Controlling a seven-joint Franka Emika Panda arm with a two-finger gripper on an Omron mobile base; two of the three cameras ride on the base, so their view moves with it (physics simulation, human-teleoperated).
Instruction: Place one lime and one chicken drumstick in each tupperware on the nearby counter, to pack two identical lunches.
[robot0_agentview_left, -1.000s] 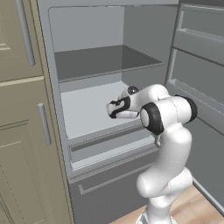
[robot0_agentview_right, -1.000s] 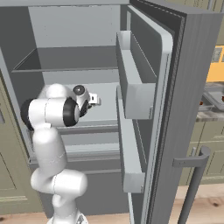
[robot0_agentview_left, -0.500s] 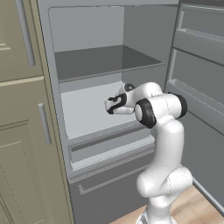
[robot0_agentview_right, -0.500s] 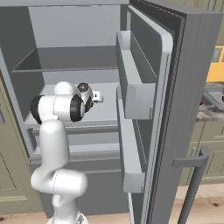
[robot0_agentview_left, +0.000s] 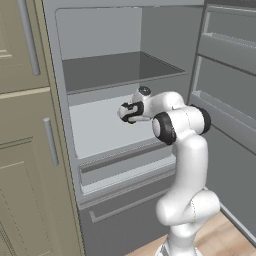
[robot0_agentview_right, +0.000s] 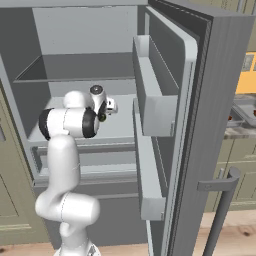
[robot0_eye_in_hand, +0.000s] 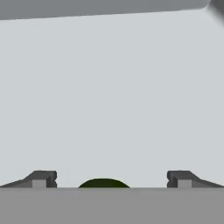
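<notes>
My gripper (robot0_eye_in_hand: 111, 179) is open, its two dark fingertips (robot0_eye_in_hand: 43, 178) standing wide apart. Between them, at the bottom edge of the hand view, pokes up the dark green rounded top of a lime (robot0_eye_in_hand: 103, 183). The base views show the gripper (robot0_agentview_left: 127, 113) reaching over the pale middle shelf (robot0_agentview_left: 100, 131) of the open fridge, and the hand (robot0_agentview_right: 109, 106) hides the lime there. The tupperware is partly in view on the counter at the far right, with reddish-brown food in it. A strip of counter (robot0_agentview_right: 234, 132) shows past the fridge door at the far right.
A darker upper shelf (robot0_agentview_left: 120, 70) lies just above the hand. A drawer front (robot0_agentview_left: 125, 162) sits below the middle shelf. The open fridge door (robot0_agentview_right: 165, 115), with its bins, stands close to the arm's right. Beige cabinets (robot0_agentview_left: 25, 150) flank the fridge on the left.
The arm has stretched further into the fridge, carrying the gripper a little deeper and higher over the middle shelf. The jaws have stayed wide apart.
</notes>
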